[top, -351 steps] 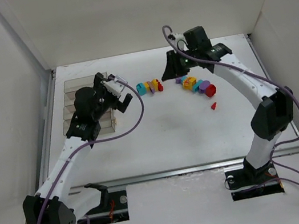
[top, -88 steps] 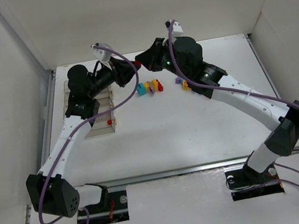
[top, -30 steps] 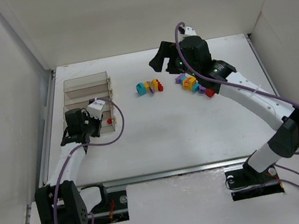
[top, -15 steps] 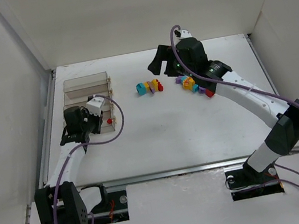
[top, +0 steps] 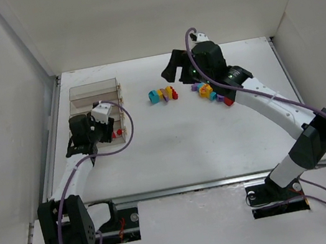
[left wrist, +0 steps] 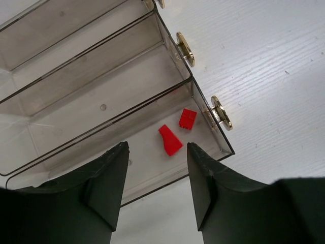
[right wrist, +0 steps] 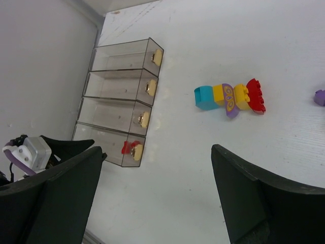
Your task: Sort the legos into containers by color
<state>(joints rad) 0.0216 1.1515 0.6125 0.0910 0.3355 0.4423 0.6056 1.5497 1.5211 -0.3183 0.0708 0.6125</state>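
Red plastic, two small red bricks (left wrist: 172,140), lie loose on the floor of the nearest bin of the containers (left wrist: 91,71), close to its knobbed end. No other bin shows anything inside.

Left pincer (left wrist: 157,148): jaws about half open, nothing held, hovering just above that nearest bin.

Right pincer (right wrist: 156,148): jaws wide apart and empty, raised over the counter (right wrist: 264,30) at the far middle, beside the unsorted legos (right wrist: 229,96).

Unsorted stock: one joined row of cyan, yellow, purple-patterned and red pieces. A second clump (top: 211,91) of purple, yellow, cyan and red sits just to its right, partly under the right arm.

Step in hand, by my reckoning: red is begun and the other colours are untouched. The next pick looks to fall to the right pincer.

Next move calls for: a descent onto one end of the row, with the jaws narrowed to a single tiny piece. The pieces appear stuck together, so the whole strip may lift as one and would then need parting before any drop.

Views compared:
- Left wrist view: it alone resolves the red as two pieces, one wedge-shaped and one studded, and shows the brass discs (left wrist: 185,49) close up. Overhead they are a mere speck.
- Right wrist view: it gives the row's colour order and all four bins, but only a purple sliver of the second clump.
- Overhead view: it alone shows both arms together.
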